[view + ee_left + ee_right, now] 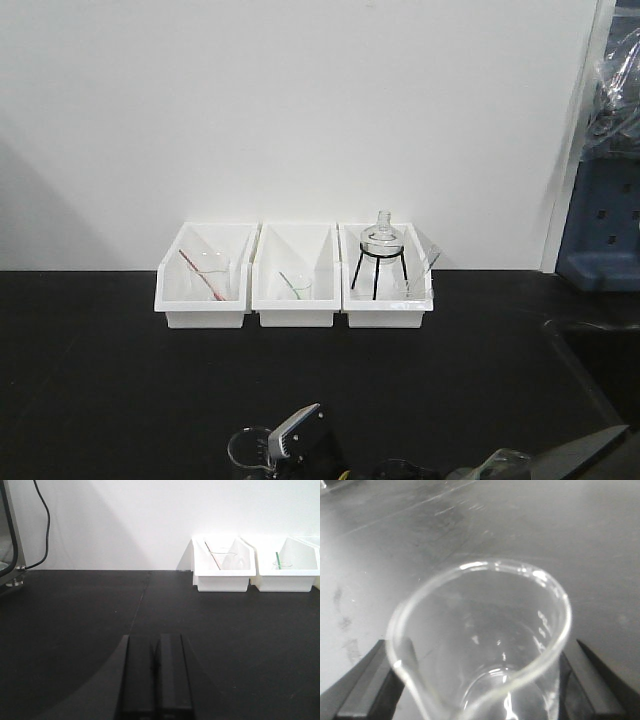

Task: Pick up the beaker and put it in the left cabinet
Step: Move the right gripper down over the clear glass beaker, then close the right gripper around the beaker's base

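white wall | black tabletop | three white bins in a row against wall | soft shadows

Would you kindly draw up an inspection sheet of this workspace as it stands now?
Surface: black table, matt, with a seam running across it.
Job's things: beaker upright between the right gripper's fingers; left cabinet shows only as an edge in the left wrist view.
Clutter: three white bins along the wall, holding small beakers with rods and a flask on a tripod.
Grippers: left gripper shut, empty; right gripper straddles the beaker, contact unclear.
Cables: black cable hanging down the wall beside the cabinet.
Surroundings: white wall; blue object at the right.
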Motion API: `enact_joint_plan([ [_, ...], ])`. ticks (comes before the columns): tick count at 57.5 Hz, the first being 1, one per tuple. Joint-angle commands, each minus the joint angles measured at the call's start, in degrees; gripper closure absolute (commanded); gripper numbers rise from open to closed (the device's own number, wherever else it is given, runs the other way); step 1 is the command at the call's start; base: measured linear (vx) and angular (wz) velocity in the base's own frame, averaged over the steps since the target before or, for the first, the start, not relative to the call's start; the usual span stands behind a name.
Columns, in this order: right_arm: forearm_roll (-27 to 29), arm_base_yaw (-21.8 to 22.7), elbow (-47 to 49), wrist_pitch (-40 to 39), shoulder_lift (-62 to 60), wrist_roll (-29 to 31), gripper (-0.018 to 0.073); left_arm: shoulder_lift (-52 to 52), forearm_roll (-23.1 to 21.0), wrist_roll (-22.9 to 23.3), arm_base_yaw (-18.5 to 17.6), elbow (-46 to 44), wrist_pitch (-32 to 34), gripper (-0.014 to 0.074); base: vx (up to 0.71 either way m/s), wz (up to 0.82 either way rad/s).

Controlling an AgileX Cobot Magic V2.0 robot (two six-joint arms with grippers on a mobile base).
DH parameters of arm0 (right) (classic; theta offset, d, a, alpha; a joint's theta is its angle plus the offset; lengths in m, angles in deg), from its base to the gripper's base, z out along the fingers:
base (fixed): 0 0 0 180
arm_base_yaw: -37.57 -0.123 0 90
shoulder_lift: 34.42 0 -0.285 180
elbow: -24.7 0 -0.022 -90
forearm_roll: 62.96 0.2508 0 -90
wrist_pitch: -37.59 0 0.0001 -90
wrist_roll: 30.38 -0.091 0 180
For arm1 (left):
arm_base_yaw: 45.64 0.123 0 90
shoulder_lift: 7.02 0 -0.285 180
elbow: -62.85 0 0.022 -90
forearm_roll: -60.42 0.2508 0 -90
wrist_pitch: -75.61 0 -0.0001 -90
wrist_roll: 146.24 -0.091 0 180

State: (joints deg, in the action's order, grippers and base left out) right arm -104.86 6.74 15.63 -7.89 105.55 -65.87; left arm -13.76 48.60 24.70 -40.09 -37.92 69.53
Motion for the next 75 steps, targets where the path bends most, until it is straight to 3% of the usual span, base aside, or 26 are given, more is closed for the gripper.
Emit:
enact_joint_plan([
  [1,1.1,0.0,2.0,-3.9,-3.0,0.4,-0.0049,0.6,-0.3,0.1,-0.2,-1.0,5.0,0.0603,0.00,0.00],
  [25,9.8,0.0,2.0,-3.8,-3.0,1.0,-0.0011,0.6,-0.3,0.1,-0.2,-1.0,5.0,0.0603,0.00,0.00],
  [34,9.8,0.0,2.0,-2.8,-3.0,0.9,0.0074,0.6,-0.3,0.1,-0.2,-1.0,5.0,0.0603,0.00,0.00],
  [53,9.6,0.0,2.0,-1.1,-5.3,0.9,0.0351,0.6,-0.3,0.1,-0.2,-1.0,5.0,0.0603,0.00,0.00],
  [59,9.6,0.0,2.0,2.3,-7.7,0.9,0.0387,0.6,-0.3,0.1,-0.2,-1.0,5.0,0.0603,0.00,0.00],
  [75,9.7,0.1,2.0,6.8,-15.5,0.9,0.0383,0.6,-0.3,0.1,-0.2,-1.0,5.0,0.0603,0.00,0.00],
])
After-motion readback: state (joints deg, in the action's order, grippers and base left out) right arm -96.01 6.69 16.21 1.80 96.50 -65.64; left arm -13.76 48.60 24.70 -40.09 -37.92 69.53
